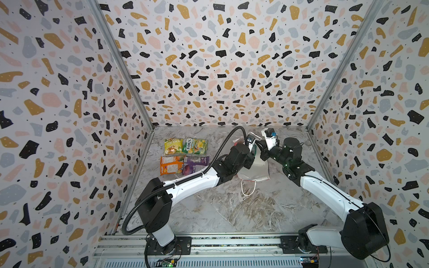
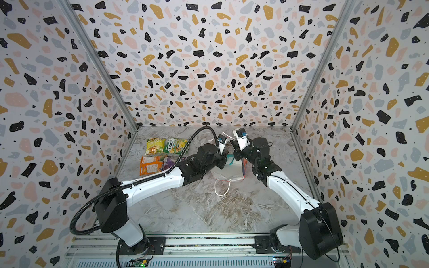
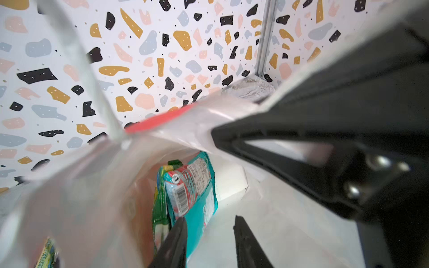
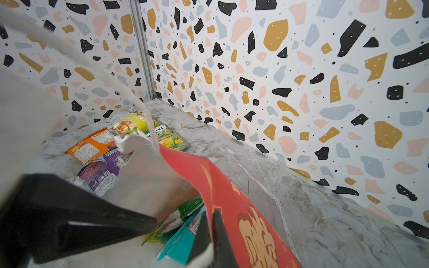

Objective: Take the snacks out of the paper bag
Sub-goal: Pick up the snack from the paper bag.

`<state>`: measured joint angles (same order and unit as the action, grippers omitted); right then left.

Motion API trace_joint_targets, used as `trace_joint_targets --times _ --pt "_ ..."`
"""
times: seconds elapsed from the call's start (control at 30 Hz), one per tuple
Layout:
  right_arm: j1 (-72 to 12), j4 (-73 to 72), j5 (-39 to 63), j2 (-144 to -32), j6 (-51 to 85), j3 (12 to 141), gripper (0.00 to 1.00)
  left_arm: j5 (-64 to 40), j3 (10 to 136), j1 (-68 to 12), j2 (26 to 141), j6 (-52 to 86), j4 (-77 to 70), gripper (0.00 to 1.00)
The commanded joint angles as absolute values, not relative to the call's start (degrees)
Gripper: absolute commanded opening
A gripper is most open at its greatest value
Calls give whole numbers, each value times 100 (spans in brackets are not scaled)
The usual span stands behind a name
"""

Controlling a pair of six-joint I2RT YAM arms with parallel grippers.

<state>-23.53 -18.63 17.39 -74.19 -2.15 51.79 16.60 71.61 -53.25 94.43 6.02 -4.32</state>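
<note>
The red paper bag (image 4: 232, 197) stands mid-table with its mouth toward me, its white inside (image 1: 257, 170) showing. My right gripper (image 4: 210, 212) is shut on the bag's red wall at the rim. My left gripper (image 3: 210, 219) reaches inside the bag, jaws apart, one finger (image 3: 178, 234) against a teal packet (image 3: 199, 185). A green packet (image 3: 160, 208) stands beside the teal one. Both packets also show in the right wrist view, teal (image 4: 181, 241) and green (image 4: 190, 206). Four snacks lie on the table left of the bag: yellow (image 1: 173, 146), FOX'S (image 1: 195, 146), orange (image 1: 171, 164), purple (image 1: 196, 162).
A white cord handle (image 1: 248, 188) trails from the bag onto the marble tabletop (image 1: 232, 208) toward the front. Terrazzo-patterned walls close in the table at the back and both sides. Both arms cross over the middle of the table toward the bag.
</note>
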Motion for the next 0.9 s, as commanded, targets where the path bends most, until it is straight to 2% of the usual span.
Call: trace_joint_targets --times 0.0,0.4,0.6,0.7,0.87 --pt "-2382 -2020 1775 -7288 -50 5409 0 1720 6817 -5450 9393 518 -844 34" --pt "-2382 -1933 1686 -7178 86 5457 0 1673 6976 -5564 10328 909 -1138 34" --pt "-2382 -1952 1698 -7163 83 5430 0 2014 7069 -5373 10509 964 -1217 43" --pt "-2382 -1982 1723 -7170 80 5417 0 2251 7266 -5284 10631 906 -1077 54" --pt "-2382 -1987 1725 -7167 83 5402 0 2376 7664 -5087 10930 945 -697 62"
